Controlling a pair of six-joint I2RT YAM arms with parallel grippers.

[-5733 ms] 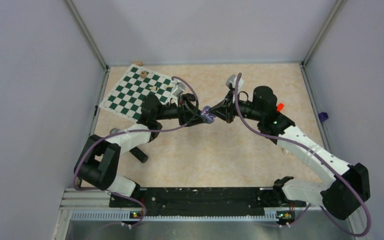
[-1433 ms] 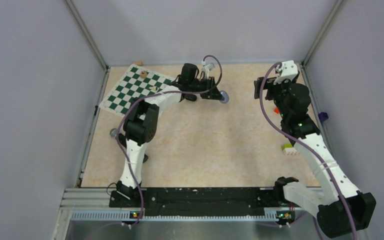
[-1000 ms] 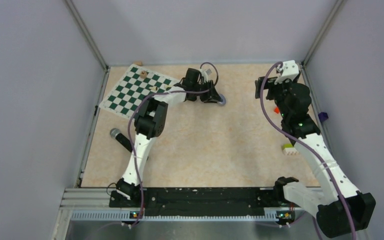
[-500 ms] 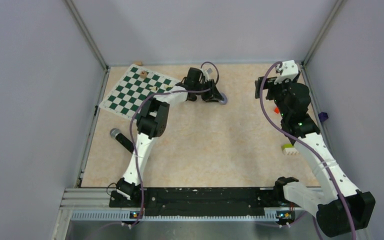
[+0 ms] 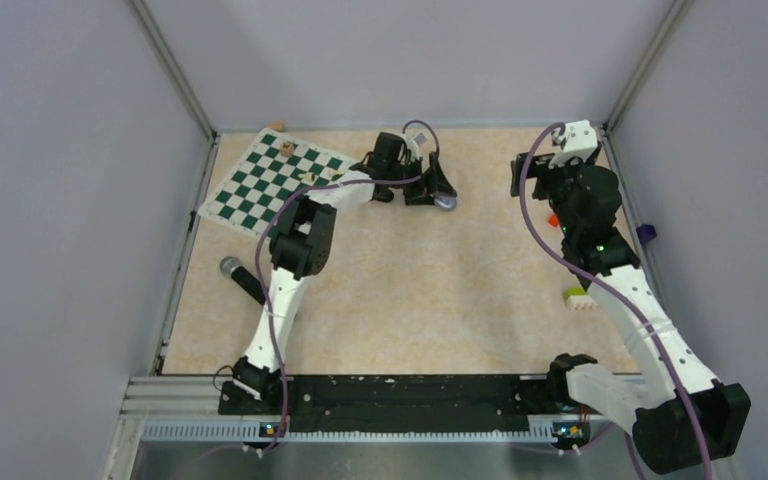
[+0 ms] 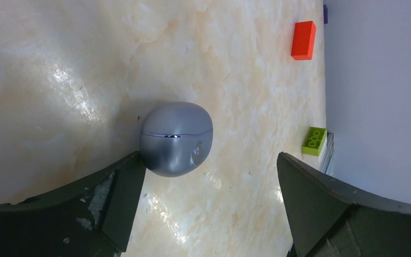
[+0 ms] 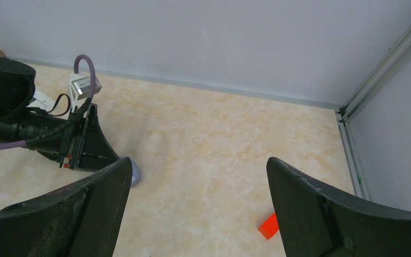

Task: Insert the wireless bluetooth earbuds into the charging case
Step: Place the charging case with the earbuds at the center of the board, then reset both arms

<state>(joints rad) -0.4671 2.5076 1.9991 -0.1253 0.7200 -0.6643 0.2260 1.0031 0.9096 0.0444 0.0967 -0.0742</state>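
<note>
Left gripper (image 6: 208,166) is standing wide open, gripping nothing. The charging case (image 6: 175,138) is lying shut on the table (image 6: 85,64) at far middle, just beside one finger, probably released there as finished. No earbuds are showing. The left arm is reaching far and low. Right gripper (image 7: 198,214) is hovering open and empty at far right.

Beige marbled table (image 5: 410,300) with several small things on it.
A green-white chessboard (image 5: 278,182) lies at the far left, a closed grey charging case (image 6: 176,138) at the far middle, a red block (image 6: 303,40) and a green brick (image 6: 316,141) at the right, a microphone (image 5: 243,278) at the left.
</note>
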